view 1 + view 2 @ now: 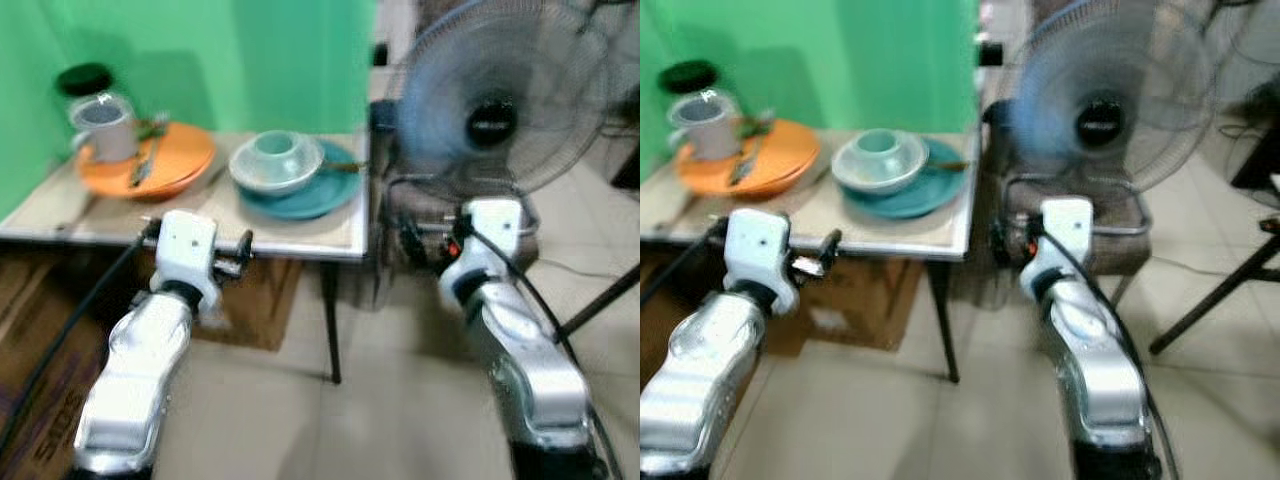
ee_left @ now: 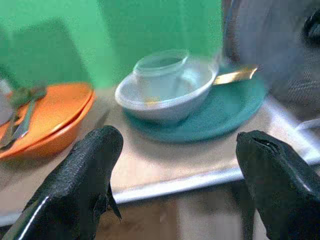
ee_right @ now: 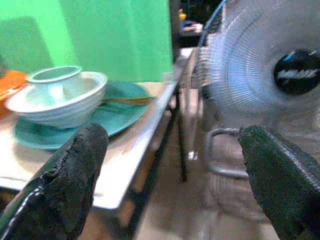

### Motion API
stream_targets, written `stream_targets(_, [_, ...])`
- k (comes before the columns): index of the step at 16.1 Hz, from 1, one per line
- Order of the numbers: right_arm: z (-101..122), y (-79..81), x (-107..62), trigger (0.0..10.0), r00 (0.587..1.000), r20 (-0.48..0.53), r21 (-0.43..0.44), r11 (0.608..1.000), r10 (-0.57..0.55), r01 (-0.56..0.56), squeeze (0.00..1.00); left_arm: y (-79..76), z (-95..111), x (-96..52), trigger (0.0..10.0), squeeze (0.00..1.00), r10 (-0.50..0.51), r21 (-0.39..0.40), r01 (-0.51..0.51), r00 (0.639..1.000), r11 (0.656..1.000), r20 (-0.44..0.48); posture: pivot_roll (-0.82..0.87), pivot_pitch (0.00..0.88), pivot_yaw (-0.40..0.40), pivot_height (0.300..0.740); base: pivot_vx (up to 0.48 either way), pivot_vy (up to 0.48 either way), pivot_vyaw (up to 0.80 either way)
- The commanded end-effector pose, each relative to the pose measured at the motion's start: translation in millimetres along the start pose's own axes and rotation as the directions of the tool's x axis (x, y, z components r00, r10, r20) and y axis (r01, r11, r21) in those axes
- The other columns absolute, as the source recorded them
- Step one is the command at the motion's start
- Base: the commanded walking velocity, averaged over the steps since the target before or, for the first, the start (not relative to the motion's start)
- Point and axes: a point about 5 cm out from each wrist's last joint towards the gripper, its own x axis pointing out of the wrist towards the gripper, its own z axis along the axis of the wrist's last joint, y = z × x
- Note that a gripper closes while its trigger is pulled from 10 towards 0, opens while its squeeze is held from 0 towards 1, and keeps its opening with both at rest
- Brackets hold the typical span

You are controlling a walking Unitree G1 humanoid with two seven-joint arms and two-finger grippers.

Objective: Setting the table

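A small table (image 1: 300,232) stands before a green wall. On it a teal plate (image 1: 312,196) carries a pale bowl (image 1: 272,172) with a light green cup (image 1: 277,150) inside and a golden utensil (image 2: 235,75) on the plate's rim. To its left an orange plate (image 1: 180,160) holds a grey mug (image 1: 104,128) and cutlery (image 1: 140,165). My left gripper (image 2: 175,170) is open just in front of the table's near edge, facing the bowl. My right gripper (image 3: 172,170) is open off the table's right corner, near the fan.
A standing fan (image 1: 505,95) is close on the right of the table, with a chair (image 1: 440,215) below it. A dark-lidded jar (image 1: 85,80) stands behind the mug. Cardboard boxes (image 1: 255,300) lie under the table. A dark stand leg (image 1: 600,300) crosses the tiled floor at right.
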Motion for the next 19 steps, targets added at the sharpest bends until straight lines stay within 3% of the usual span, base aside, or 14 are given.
stream_targets(1, [3.5, 10.2, 4.5, 10.0, 0.999, 0.011, -0.007, 0.999, 0.051, -0.051, 0.0, 11.7, -2.6, -5.9, 10.0, 0.0, 0.051, 0.028, -0.051, 0.999, 0.998, -0.016, 0.14, 0.0, 0.039, 0.74, 0.345, 0.0, 0.8])
stream_targets(4, [4.7, 12.8, 6.6, 10.0, 0.998, 0.019, -0.003, 0.998, 0.061, -0.061, 0.0, 13.3, -2.4, -6.4, 10.0, 0.0, 0.056, 0.036, -0.055, 0.998, 0.998, -0.016, 0.15, 0.0, 0.037, 0.74, 0.346, 0.0, 0.8])
stream_targets(10, [6.3, 19.1, 9.4, 10.0, 0.989, 0.01, -0.025, 0.989, 0.146, -0.145, 0.0, 10.6, -1.9, -8.0, 10.0, 0.0, 0.044, 0.044, -0.043, 0.999, 0.998, -0.017, 0.15, 0.0, 0.03, 0.74, 0.347, 0.0, 0.0])
stream_targets(13, [6.6, 17.4, 10.5, 10.0, 0.991, 0.013, -0.017, 0.991, 0.135, -0.135, 0.0, 10.5, -2.0, -9.1, 10.0, 0.0, 0.037, 0.048, -0.036, 0.999, 0.998, -0.018, 0.16, 0.0, 0.033, 0.74, 0.346, 0.0, 0.68])
stream_targets(19, [12.6, 11.3, 13.3, 10.0, 0.991, 0.016, -0.004, 0.991, 0.133, -0.133, 0.0, 6.9, -2.7, -11.3, 10.0, 0.0, 0.002, 0.058, 0.0, 1.0, 0.998, -0.029, 0.16, 0.0, 0.038, 0.74, 0.34, 0.0, 0.0])
